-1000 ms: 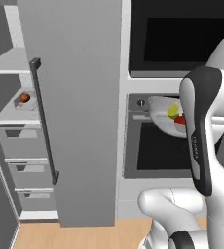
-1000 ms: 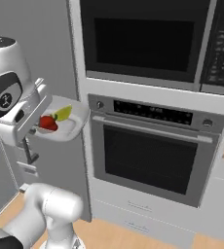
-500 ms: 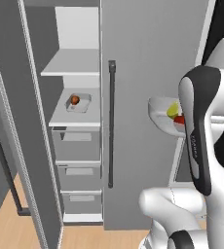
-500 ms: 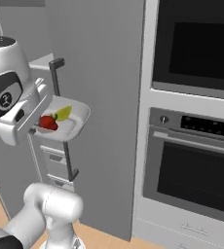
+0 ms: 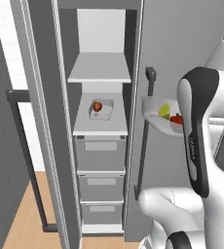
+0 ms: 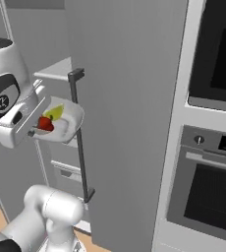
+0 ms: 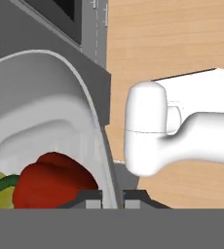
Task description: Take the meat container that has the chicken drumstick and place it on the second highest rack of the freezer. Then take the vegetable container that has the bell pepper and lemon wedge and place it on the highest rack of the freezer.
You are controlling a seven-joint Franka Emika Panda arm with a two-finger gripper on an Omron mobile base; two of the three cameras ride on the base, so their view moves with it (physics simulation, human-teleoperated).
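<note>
The gripper (image 7: 112, 198) is clamped on the rim of the white vegetable container (image 7: 50, 121), which carries the bell pepper (image 7: 53, 182) and lemon wedge (image 5: 164, 110), just beside the freezer (image 5: 99, 121) door's black handle (image 5: 144, 131). The chicken drumstick (image 5: 98, 106) lies in its container (image 5: 102, 111) on the freezer's second highest rack (image 5: 100, 127), below the highest rack (image 5: 100, 73).

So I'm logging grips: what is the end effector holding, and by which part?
The end effector is shut on the vegetable container, pinching its rim.

lower freezer shelf (image 5: 100, 127), meat container (image 5: 101, 109) on it
</note>
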